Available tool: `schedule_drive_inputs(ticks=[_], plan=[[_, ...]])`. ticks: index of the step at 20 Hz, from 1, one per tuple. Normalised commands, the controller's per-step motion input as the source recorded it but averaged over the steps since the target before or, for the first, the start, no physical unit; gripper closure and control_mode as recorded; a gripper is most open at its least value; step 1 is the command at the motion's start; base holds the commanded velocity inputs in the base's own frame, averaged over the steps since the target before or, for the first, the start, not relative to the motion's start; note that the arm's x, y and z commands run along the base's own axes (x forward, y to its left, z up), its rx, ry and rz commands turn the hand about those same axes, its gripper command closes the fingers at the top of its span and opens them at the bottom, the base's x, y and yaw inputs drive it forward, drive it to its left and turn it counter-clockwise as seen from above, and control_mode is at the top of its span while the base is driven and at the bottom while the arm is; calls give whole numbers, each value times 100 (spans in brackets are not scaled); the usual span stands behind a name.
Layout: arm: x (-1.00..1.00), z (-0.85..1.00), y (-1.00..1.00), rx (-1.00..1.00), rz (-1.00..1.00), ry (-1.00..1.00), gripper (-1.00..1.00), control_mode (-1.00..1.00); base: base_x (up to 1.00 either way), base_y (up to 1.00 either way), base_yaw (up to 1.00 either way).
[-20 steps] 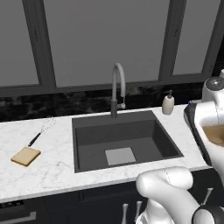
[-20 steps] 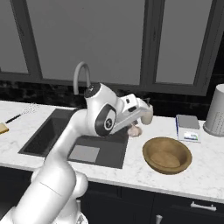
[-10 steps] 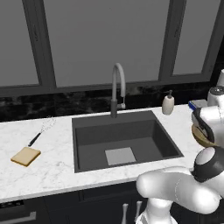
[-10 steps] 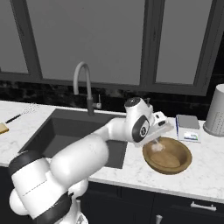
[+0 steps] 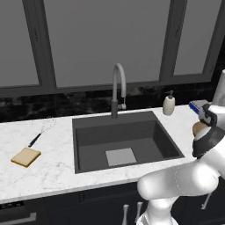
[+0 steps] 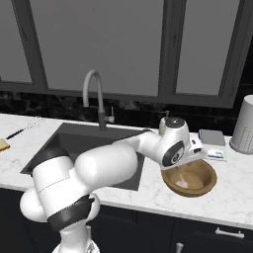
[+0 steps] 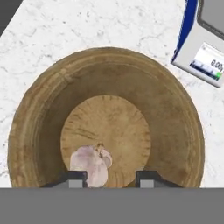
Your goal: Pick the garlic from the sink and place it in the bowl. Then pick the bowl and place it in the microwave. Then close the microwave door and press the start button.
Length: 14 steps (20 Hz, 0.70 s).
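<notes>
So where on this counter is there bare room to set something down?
Bare marble lies between the bread slice and the sink, and along the front edge. Right of the sink it is crowded: bowl holding the garlic, scale, soap bottle.

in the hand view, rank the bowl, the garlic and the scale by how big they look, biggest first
1. The bowl, the widest thing there.
2. The scale, but the picture's edge cuts it off, so its full size is unsure.
3. The garlic, a small bulb lying on the bowl's floor; the gripper is above it.
</notes>
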Motion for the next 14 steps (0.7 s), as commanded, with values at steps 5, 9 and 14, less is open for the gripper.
schedule_drive_inputs(ticks=[5,9,14], plan=[[-21,25,17,15,0,-19,-100,-100,0,0,0],[-57,4,100,-1,-1,-3,-100,-100,0,0,0],[8,-31,97,-19,-10,22,-100,-100,0,0,0]])
